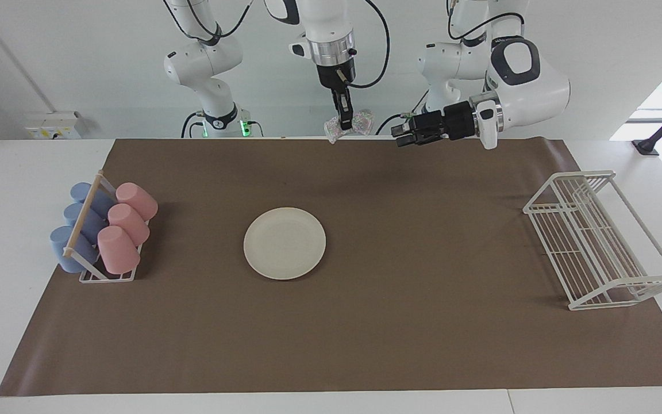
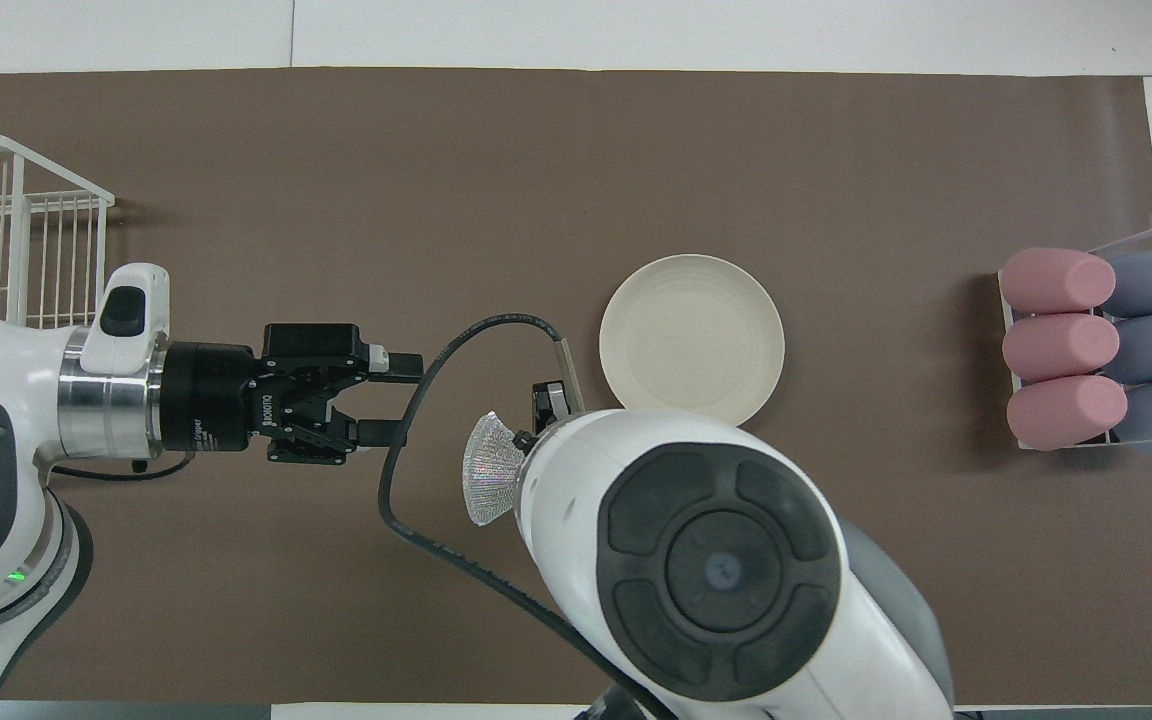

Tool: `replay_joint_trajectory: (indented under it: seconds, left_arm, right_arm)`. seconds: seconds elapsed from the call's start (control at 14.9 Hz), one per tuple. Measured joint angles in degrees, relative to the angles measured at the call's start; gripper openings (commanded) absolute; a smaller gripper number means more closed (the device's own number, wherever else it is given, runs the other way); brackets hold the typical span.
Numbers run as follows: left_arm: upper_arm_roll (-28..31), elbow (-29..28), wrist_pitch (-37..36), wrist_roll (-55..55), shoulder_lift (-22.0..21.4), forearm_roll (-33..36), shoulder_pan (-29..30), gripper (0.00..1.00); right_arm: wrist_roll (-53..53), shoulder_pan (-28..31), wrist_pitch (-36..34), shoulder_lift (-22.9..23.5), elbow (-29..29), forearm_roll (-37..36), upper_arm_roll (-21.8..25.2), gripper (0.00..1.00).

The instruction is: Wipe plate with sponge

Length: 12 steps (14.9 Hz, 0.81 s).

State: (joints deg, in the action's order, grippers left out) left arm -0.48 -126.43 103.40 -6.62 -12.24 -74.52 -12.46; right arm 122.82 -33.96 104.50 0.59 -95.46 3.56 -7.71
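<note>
Nearest the robots, the right gripper [image 1: 343, 122] hangs in the air over the robots' edge of the brown mat [image 1: 365, 345], pointing straight down, its fingertips pinched together on the sponge [image 1: 349, 125]. The silvery mesh pad bulges out on both sides of the gripper in the facing view; from overhead only a fan of it shows beside the arm's wrist. Beside it, toward the left arm's end of the desk [image 1: 15, 172], the left gripper [image 1: 401, 133] is held level and raised, aimed sideways at the sponge, with its fingers [image 2: 391, 433] standing apart and holding nothing. It appears to be moving toward the sponge.

The plate [image 1: 284, 243] lies flat on the mat about midway along the desk, farther from the robots than the sponge and slightly toward the right arm's end. It is bare and nothing touches it. The move ahead, as I judge it, is a handover: the left gripper closes on the sponge, then the right gripper lets go. The plate is round, so no approach angle matters.

Level with the plate stand a cup rack [image 1: 107, 270] of pink and blue cups at the right arm's end and a white wire rack [image 1: 595, 241] at the left arm's end.

There is small lettering on the left gripper's body, too fine to read.
</note>
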Motion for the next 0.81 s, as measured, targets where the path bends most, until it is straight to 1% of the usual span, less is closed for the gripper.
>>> replay_joint_trajectory:
  seconds: [0.07, 0.2, 0.47, 0.61, 0.81]
  left_arm:
    - [-0.02, -0.39, -1.06, 1.16, 0.00, -0.72, -0.44, 0.95]
    - [-0.01, -1.08, -2.21, 5.26, 0.08, -1.06, -0.65, 0.95]
    - [0.11, -2.33, -2.26, 19.42, 2.05, -1.32, -0.71, 0.96]
    - [0.19, -2.40, -2.92, 22.52, 2.74, -2.68, -0.70, 0.95]
    - [0.10, -2.59, -3.11, 23.92, 2.90, -6.24, -0.81, 0.95]
  right_arm:
    - [0.01, 0.00, 0.26, 0.33, -0.23, -0.89, 0.02, 0.00]
    - [0.01, 0.17, 0.57, 0.60, -0.35, -1.32, 0.11, 0.00]
    - [0.01, 0.25, 0.68, 0.60, -0.36, -1.36, 0.15, 0.00]
    - [0.01, 0.25, 0.71, 0.60, -0.36, -1.36, 0.15, 0.00]
    - [0.01, 0.25, 0.72, 0.60, -0.36, -1.36, 0.15, 0.00]
